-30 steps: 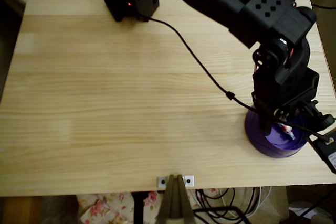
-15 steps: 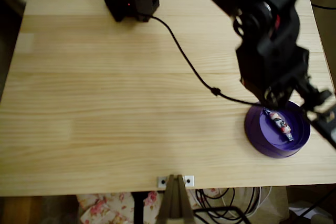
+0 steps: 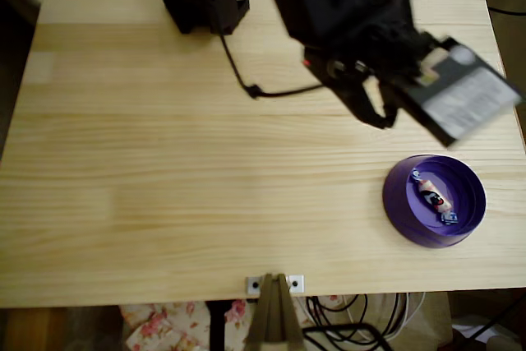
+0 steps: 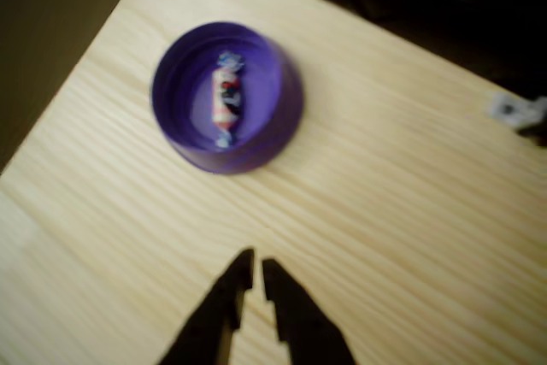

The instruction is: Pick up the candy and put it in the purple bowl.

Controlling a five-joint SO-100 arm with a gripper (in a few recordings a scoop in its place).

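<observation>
Lying in the purple bowl (image 3: 399, 203), the peach-white, blue-ended candy (image 3: 433, 198) is apart from the nearly closed, empty hand (image 4: 256, 271)

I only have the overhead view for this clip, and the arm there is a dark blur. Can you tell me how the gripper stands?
Observer: In the wrist view the gripper is empty, its two dark fingertips nearly together with a thin gap.
Operator: Is it over the bowl?
Observer: No. The purple bowl lies apart from the fingertips, with bare wood between.
Operator: And the candy?
Observer: The candy lies flat on the bowl's bottom, touching no finger; the wrist view shows a red mark near the top of its pale middle.
</observation>
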